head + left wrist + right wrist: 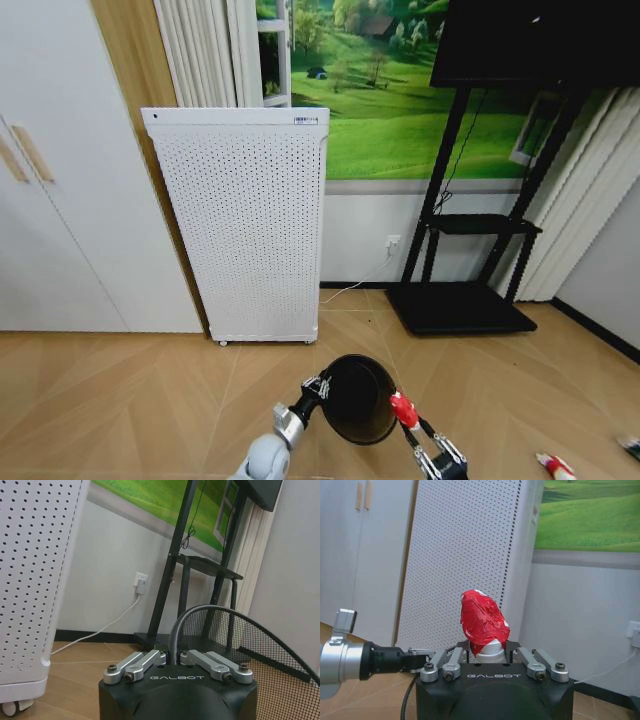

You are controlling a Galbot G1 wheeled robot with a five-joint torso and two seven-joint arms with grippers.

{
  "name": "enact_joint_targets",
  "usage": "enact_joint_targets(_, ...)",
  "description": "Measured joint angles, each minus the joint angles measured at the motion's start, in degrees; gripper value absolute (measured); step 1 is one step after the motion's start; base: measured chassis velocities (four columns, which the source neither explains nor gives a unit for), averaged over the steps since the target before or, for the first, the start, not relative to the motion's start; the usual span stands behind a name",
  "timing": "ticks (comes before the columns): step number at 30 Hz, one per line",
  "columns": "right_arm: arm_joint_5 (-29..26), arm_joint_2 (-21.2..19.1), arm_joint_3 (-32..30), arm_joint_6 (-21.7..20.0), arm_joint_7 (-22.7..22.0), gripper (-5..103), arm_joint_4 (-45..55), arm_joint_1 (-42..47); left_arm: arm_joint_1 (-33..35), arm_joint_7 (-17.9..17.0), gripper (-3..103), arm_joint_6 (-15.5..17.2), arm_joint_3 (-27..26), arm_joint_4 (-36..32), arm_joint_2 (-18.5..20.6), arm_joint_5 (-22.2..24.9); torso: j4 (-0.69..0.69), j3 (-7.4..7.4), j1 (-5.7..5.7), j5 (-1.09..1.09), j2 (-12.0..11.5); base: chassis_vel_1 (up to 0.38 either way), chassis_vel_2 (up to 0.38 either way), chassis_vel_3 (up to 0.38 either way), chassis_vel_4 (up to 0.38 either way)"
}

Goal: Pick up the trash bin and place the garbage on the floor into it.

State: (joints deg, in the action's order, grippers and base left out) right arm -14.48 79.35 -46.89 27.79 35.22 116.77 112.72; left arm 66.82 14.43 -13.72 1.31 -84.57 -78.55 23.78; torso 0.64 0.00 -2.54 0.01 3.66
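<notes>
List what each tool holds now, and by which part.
Left tool clamps the trash bin by its rim; right tool grips the red-and-white packet by one end.

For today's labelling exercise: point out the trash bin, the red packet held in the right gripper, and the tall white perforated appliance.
trash bin [358, 400]: head view, dark inside of its opening.
red packet [483, 620]: right wrist view, crumpled red middle.
white perforated appliance [245, 225]: head view, centre of its front panel.

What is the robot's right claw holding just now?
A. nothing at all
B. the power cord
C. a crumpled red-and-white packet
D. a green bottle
C: the right gripper is closed on the red-and-white packet, held at the rim of the trash bin.
</notes>
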Motion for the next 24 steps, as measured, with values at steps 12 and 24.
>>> enact_joint_targets(12, 6.61, 0.33, 7.37, -0.37, -0.81, 35, -4.46, -2.48, 5.13, 0.19, 6, 0.62, 0.44, -4.67, 2.06, -0.39, 0.01, 0.00, 0.00, -0.01, 0.00, 0.000, 0.000, 0.000, 0.000)
enact_joint_targets(24, 7.02, 0.45, 8.00, -1.24, -1.64, 66, -5.50, -4.16, 8.56, 0.36, 6, 1.08, -1.48, -7.75, 4.24, 0.99, 0.02, 0.00, 0.00, -0.01, 0.00, 0.000, 0.000, 0.000, 0.000)
